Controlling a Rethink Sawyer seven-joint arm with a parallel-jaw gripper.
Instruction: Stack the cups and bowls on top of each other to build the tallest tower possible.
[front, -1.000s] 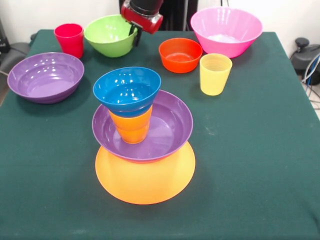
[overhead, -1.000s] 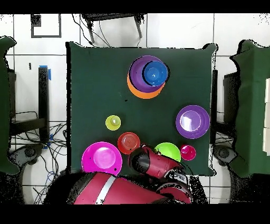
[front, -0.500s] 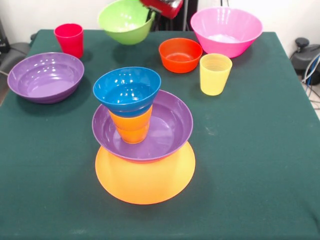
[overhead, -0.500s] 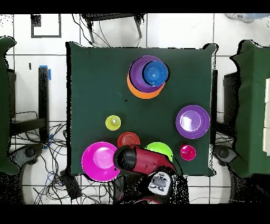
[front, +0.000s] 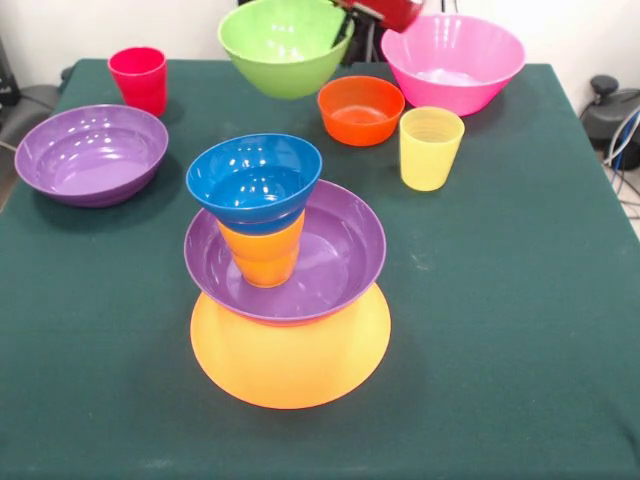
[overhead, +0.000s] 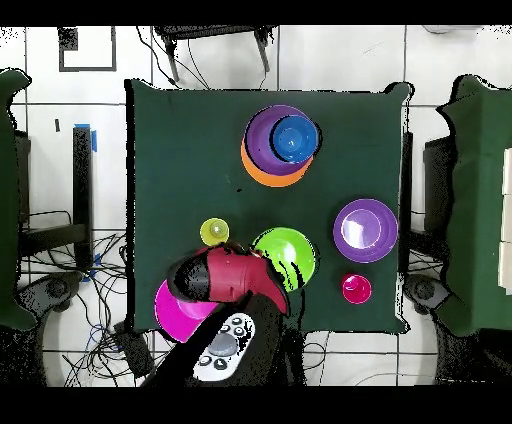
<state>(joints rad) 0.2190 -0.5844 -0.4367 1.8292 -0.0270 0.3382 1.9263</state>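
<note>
The tower stands at the table's middle: an upturned yellow-orange bowl (front: 290, 350), a purple bowl (front: 330, 255) on it, an orange cup (front: 262, 252) inside that, and a blue bowl (front: 254, 180) on top. In the overhead view the tower (overhead: 280, 148) is on the far side of the table from the arm. The green bowl (front: 285, 45) hangs in the air, tilted, with my gripper (front: 345, 20) shut on its right rim. From above, the green bowl (overhead: 284, 258) sits just beyond the red arm (overhead: 225, 280).
On the cloth stand a red-pink cup (front: 139, 78), a second purple bowl (front: 90, 152), an orange-red bowl (front: 360, 108), a yellow cup (front: 430, 147) and a big pink bowl (front: 453, 60). The arm partly covers the pink bowl (overhead: 172, 310) from above.
The green bowl has left the table in my gripper. It has risen and moved right in the front view, towards the table's middle.
</note>
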